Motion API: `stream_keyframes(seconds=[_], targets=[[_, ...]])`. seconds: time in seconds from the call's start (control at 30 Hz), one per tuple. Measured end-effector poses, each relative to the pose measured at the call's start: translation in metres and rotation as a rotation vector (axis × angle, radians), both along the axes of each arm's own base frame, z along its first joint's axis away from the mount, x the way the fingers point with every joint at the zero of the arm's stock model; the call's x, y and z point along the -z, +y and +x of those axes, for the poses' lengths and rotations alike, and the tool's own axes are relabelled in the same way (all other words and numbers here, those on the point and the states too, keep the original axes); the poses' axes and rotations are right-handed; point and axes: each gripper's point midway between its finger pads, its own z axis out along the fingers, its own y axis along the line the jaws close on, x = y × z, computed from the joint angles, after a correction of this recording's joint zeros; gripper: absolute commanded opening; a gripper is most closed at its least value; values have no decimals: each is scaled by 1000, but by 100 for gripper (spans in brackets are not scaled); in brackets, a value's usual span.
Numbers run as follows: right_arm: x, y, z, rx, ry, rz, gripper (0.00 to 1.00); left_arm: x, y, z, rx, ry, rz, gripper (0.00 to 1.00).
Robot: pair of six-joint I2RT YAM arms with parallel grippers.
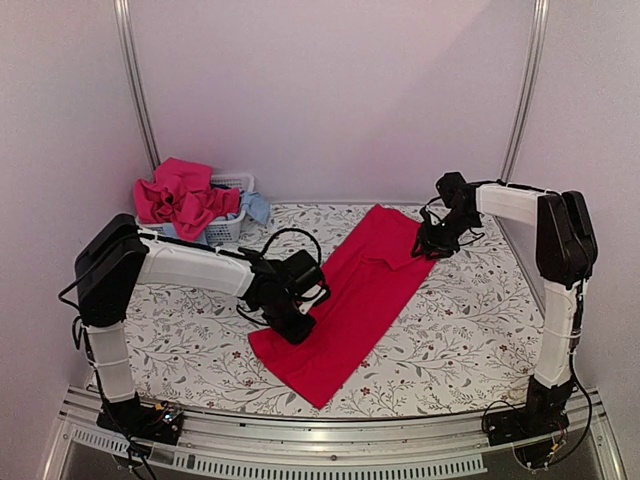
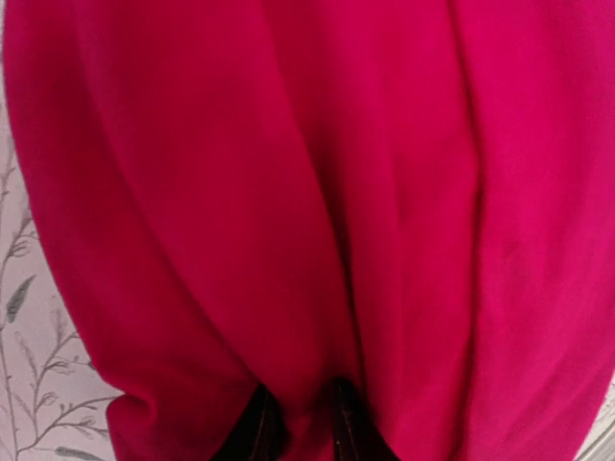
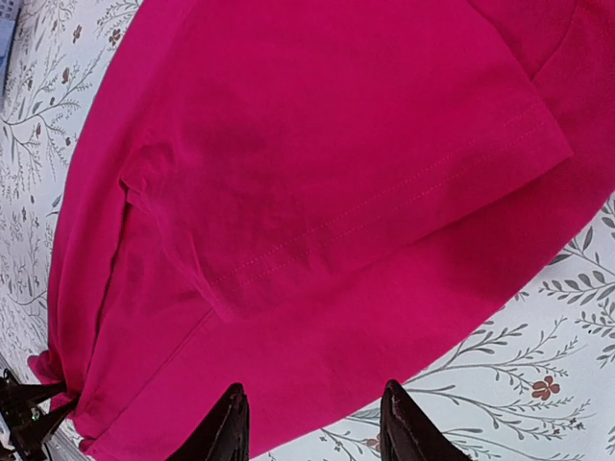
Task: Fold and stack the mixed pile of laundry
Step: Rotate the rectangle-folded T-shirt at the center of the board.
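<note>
So the red tee (image 1: 365, 285) is lying flat on the bench (image 1: 470, 330), a long strip running diagonally from near-centre up to the far right, with a sleeve (image 3: 365, 182) folded in over the body. The rest of the laundry pile (image 1: 180, 198), pink stuff plus a bit of light blue, is heaped in the white basket (image 1: 230, 232) at the far left. The left hand (image 1: 297, 322) is on the tee's near-left edge, jaws nearly together with the fabric not yet pinched between them. The right hand (image 1: 432, 243) sits at the far-right end, jaws parted, holding nothing as far as I can see. Looks like thin, light, floppy jersey imo, so it'll sag and drag. Best to pinch the corners or the hem at both ends and lift low so the layers don't slide apart.
</note>
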Motion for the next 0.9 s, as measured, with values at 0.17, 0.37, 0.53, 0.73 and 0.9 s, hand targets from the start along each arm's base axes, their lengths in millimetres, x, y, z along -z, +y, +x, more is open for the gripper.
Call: stream_keyframes(seconds=[0.17,0.37,0.53,0.73,0.9], targets=[[0,-1,1,0,-4,-1,45,-2,-39,-52,135,70,-40,19],[2,0,-4,-9,7,6,42,-6,-59,-106,214,187,-65,24],[4,12,-12,-36,18,25,36,-32,-44,-86,89,202,-137,32],[18,33,-22,-78,37,10,21,-94,-16,-4,-169,63,-318,34],[54,26,-22,-69,86,-75,14,-109,6,29,-304,-6,-350,34]])
